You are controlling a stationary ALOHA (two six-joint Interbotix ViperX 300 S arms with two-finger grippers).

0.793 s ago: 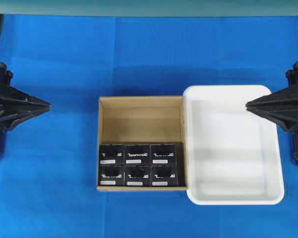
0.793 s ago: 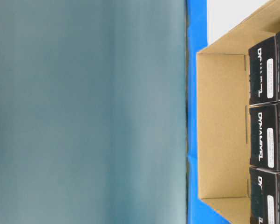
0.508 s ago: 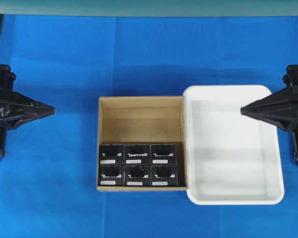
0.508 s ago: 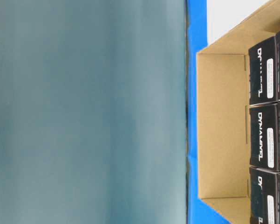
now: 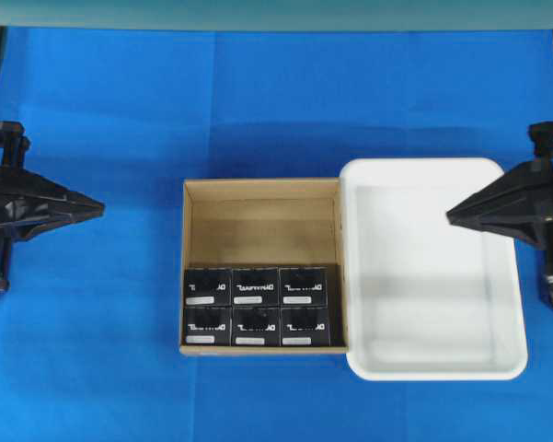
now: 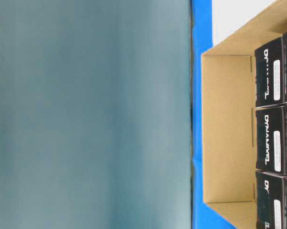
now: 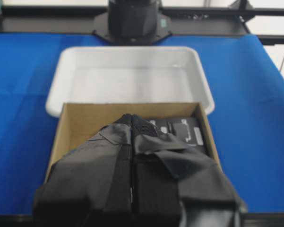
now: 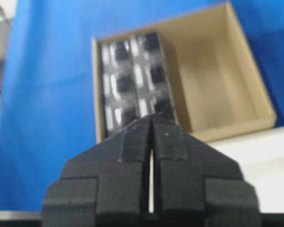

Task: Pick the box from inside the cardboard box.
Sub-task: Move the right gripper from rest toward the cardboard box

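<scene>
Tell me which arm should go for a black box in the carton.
Probably the right. Its tool already reaches over the white tray beside the carton; the left tool hangs farther off. The black boxes lie untouched; both tools are shut.

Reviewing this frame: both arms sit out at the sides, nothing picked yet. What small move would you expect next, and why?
Probably the right gripper opens and swings toward the cardboard box. Its jaws are shut and empty, hovering over the white tray, while all six black boxes sit untouched in two rows at the carton's near side. The left gripper is shut too and further off.
</scene>
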